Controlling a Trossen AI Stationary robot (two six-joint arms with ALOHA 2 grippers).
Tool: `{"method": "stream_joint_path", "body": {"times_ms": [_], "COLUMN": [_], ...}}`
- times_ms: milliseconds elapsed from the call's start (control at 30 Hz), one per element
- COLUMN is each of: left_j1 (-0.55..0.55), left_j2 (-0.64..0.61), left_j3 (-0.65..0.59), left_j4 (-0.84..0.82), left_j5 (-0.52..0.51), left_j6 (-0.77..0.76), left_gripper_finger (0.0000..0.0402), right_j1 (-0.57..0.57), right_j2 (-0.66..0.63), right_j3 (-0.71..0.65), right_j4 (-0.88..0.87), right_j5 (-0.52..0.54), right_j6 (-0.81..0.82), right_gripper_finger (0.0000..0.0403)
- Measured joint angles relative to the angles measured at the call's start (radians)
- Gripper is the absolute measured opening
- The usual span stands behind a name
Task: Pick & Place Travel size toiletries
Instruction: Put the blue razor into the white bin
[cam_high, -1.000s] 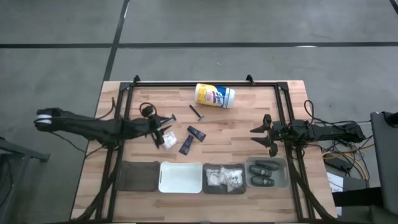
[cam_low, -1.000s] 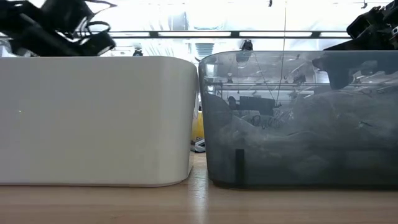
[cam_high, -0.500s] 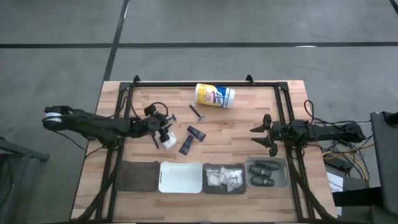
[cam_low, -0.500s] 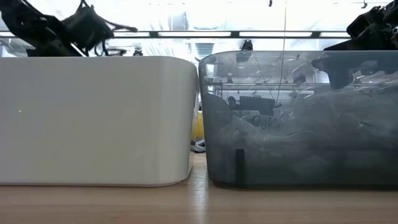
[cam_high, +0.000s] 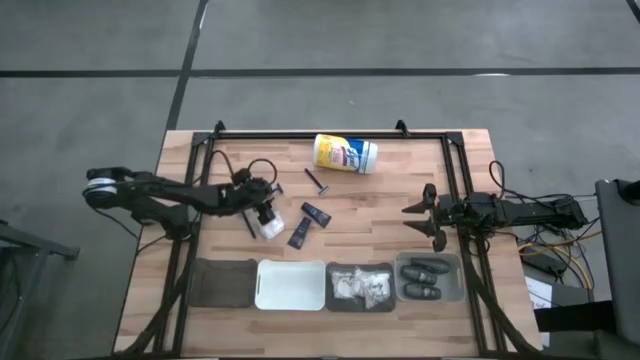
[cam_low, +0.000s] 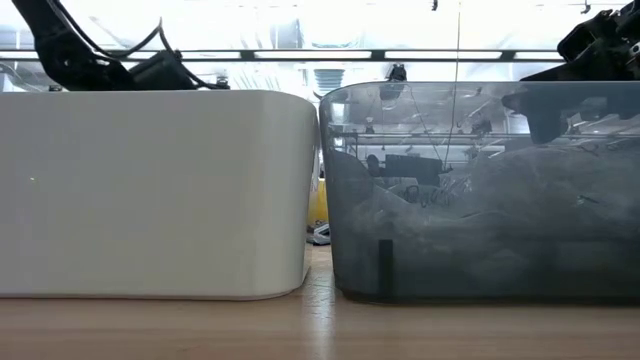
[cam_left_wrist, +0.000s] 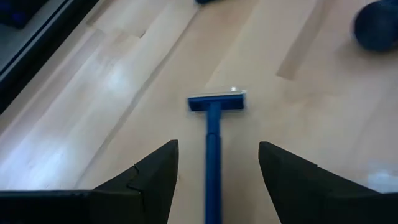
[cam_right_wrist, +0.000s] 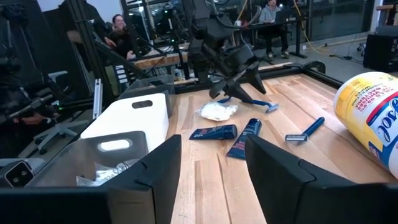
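Note:
A blue razor (cam_left_wrist: 213, 124) lies flat on the wooden table, head away from my left wrist camera. My left gripper (cam_left_wrist: 217, 144) is open, low over the table, with one finger on each side of the razor's handle, not touching it. In the high view the left gripper (cam_high: 266, 192) is left of centre, the razor's head (cam_high: 278, 188) just beyond it. Nearby lie a white packet (cam_high: 268, 228), two black tubes (cam_high: 317, 215) (cam_high: 298, 233) and a second razor (cam_high: 318, 182). My right gripper (cam_high: 420, 215) waits open at the right.
A yellow-and-white canister (cam_high: 346, 153) lies on its side near the far edge. Along the near edge stand a dark tray (cam_high: 223, 283), a white tray (cam_high: 291, 285), a clear tray with white packets (cam_high: 360, 287) and a grey tray with pods (cam_high: 430, 278). People sit beyond the table (cam_right_wrist: 118, 28).
My left arm has reached farther toward the table's right and far side and come down toward the table, bringing its open gripper over the blue razor's handle. The razor and the other items have stayed in place.

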Motion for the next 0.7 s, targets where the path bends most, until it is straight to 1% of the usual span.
{"method": "stream_joint_path", "body": {"times_ms": [133,333,467,567,700], "left_j1": [0.027,0.064,0.071,0.071,0.07], "left_j2": [0.017,0.066,0.092,0.091,0.084], "left_j3": [0.0,-0.002,-0.001,-0.001,-0.001], "left_j4": [-0.001,-0.003,0.001,-0.001,-0.002], "left_j5": [-0.003,0.07,0.087,0.092,0.103], "left_j6": [0.013,0.005,-0.007,-0.02,-0.019], "left_gripper_finger": [0.0227,0.0227,0.0222,0.0203,0.0154], "right_j1": [0.0,0.0,0.0,0.0,0.0], "right_j2": [0.0,0.0,0.0,0.0,0.0], "right_j3": [0.0,0.0,0.0,0.0,0.0], "right_j4": [0.0,0.0,0.0,0.0,0.0], "right_j5": [0.0,0.0,0.0,0.0,0.0], "right_j6": [0.0,0.0,0.0,0.0,0.0], "right_gripper_finger": [0.0159,0.0139,0.0126,0.0116,0.0103]}}
